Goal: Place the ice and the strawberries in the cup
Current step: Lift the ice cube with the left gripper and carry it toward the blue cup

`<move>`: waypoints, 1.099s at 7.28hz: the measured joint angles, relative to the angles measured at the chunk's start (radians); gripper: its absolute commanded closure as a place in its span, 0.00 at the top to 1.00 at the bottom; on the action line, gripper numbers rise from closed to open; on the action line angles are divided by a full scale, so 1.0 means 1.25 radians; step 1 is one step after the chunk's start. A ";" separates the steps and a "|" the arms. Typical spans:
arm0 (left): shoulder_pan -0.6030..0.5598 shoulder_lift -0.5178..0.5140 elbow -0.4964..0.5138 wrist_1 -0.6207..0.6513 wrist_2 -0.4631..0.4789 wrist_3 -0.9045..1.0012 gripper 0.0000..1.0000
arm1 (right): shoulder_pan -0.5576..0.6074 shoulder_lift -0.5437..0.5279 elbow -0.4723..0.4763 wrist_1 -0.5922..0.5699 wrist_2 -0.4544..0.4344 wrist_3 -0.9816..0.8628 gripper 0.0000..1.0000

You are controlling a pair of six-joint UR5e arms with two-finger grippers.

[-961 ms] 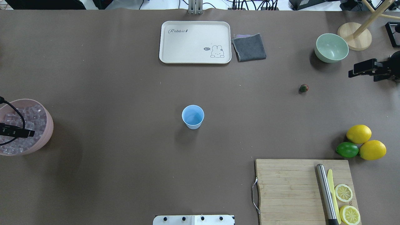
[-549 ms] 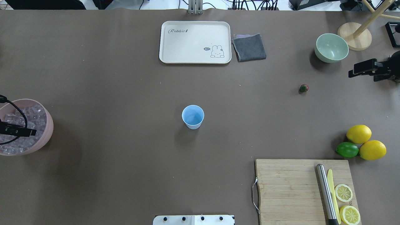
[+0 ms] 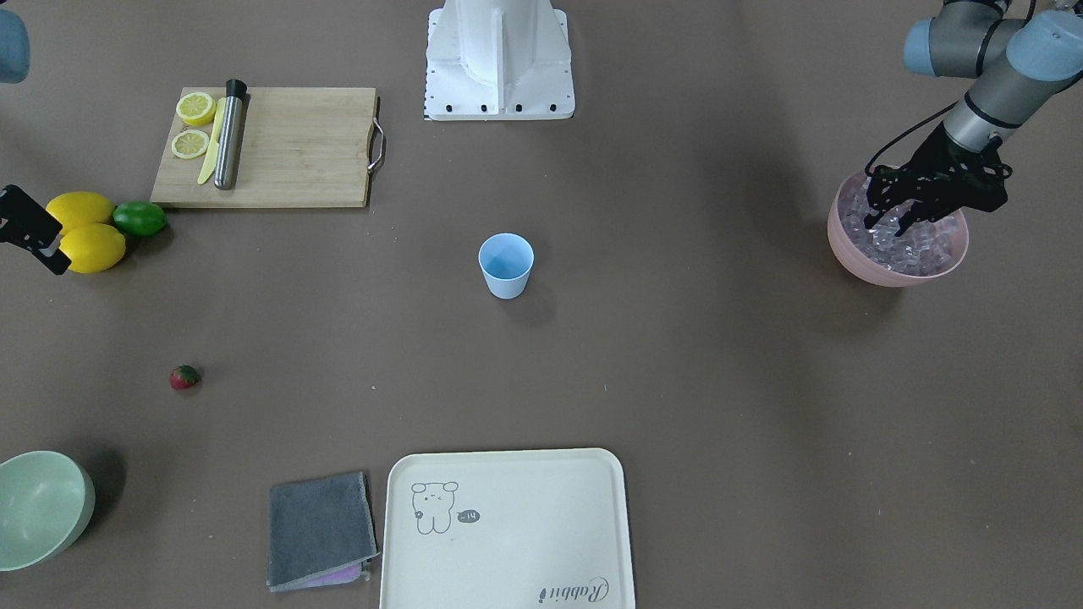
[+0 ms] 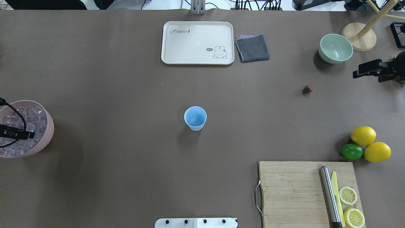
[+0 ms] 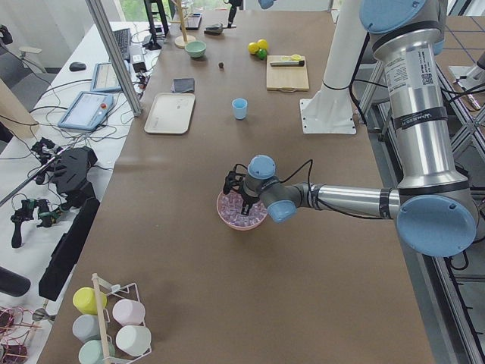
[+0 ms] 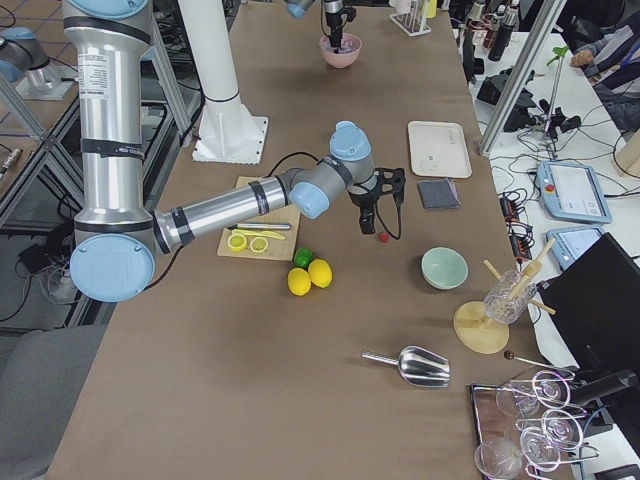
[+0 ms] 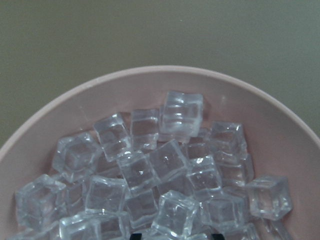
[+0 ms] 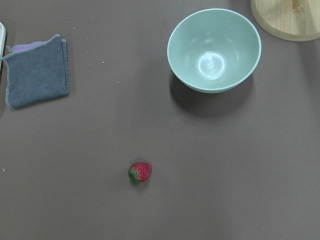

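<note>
**A:** The jaws?

**B:** Left jaws spread apart, holding nothing. Right jaws, wide open and empty.

**A:** And the rest?

**B:** At the desk's (image 4: 126, 79) left end the pink bowl (image 3: 846, 245) sits under the left jaws. The cup (image 4: 195, 118) stands upright mid-desk. The strawberry (image 4: 307, 89) lies well to its right. The ice (image 7: 170, 175) is heaped in the pink bowl

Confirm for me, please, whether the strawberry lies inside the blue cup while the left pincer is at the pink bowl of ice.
Not quite: the overhead view shows the strawberry on the bare table, apart from the empty cup. The left pincer is at the pink bowl of ice.
</note>
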 measured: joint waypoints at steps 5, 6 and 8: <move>-0.065 -0.042 -0.005 0.001 -0.104 0.001 0.00 | 0.000 -0.001 0.013 0.000 0.000 0.004 1.00; -0.105 -0.073 -0.004 0.009 -0.150 0.000 0.00 | 0.000 -0.001 0.015 0.000 0.000 0.005 1.00; -0.164 -0.160 -0.005 0.058 -0.205 -0.013 0.00 | 0.000 0.000 0.018 0.000 0.000 0.006 1.00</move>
